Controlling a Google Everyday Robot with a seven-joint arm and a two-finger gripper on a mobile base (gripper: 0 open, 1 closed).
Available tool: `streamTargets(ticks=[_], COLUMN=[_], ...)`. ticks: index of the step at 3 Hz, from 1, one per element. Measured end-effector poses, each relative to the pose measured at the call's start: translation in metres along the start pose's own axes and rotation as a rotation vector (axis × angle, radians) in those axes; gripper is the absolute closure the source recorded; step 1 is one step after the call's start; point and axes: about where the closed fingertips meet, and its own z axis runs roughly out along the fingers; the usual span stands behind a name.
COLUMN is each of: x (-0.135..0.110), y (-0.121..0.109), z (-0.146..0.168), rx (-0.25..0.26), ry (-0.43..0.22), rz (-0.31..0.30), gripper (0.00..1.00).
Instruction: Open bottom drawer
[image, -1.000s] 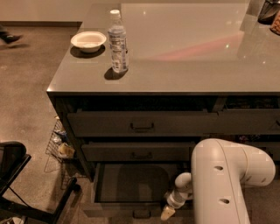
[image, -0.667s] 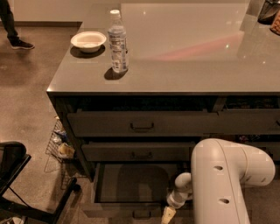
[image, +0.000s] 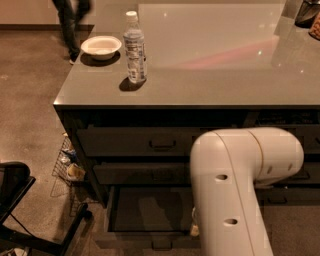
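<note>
dim warm light, glare on the countertop (image: 215, 75), pincer (image: 194, 229) shadowed low by the bottom drawer (image: 150, 210).

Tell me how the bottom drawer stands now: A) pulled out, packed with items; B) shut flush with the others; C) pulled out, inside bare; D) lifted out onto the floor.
C: the bottom drawer juts out past the drawers above, showing a bare dark inside; the pincer sits by its front right corner, mostly hidden behind the arm.

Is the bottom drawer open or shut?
Open: the bottom drawer is pulled out, its bare dark inside showing. The gripper sits near its front edge, mostly behind the arm.
</note>
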Motion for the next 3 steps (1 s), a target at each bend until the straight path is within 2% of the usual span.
streamTargets(ticks=[1, 2, 3], x=[-0.004, -0.007, -0.007], y=[-0.008, -0.011, -0.011], z=[-0.05, -0.064, -0.063], rx=[0.024, 0.034, 0.032], ry=[0.072, 0.085, 0.086], rz=[-0.042, -0.054, -0.054], gripper=[0.62, 0.85, 1.0])
